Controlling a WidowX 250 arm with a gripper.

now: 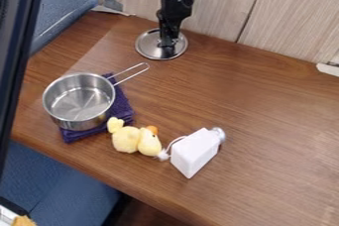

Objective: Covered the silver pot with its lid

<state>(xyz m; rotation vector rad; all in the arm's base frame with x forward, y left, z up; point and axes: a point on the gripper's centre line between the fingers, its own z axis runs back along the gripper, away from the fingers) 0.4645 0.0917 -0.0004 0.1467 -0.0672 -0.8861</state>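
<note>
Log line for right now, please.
pincer at lid | lid near wood-grain panel | silver pot uncovered, on purple cloth | covering not done

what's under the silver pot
A purple cloth sticks out from under the silver pot, on its right and along its near edge. Whatever else lies directly beneath the base is covered and can't be seen.

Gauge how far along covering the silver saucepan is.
Looks early. Done: no covering yet; the silver saucepan sits open on the purple cloth, its inside exposed. In hand: the gripper is down at the metal lid, apart from the saucepan; can't tell whether it has a secure hold. Left: get the lid over the saucepan, seat it on the rim, release.
</note>
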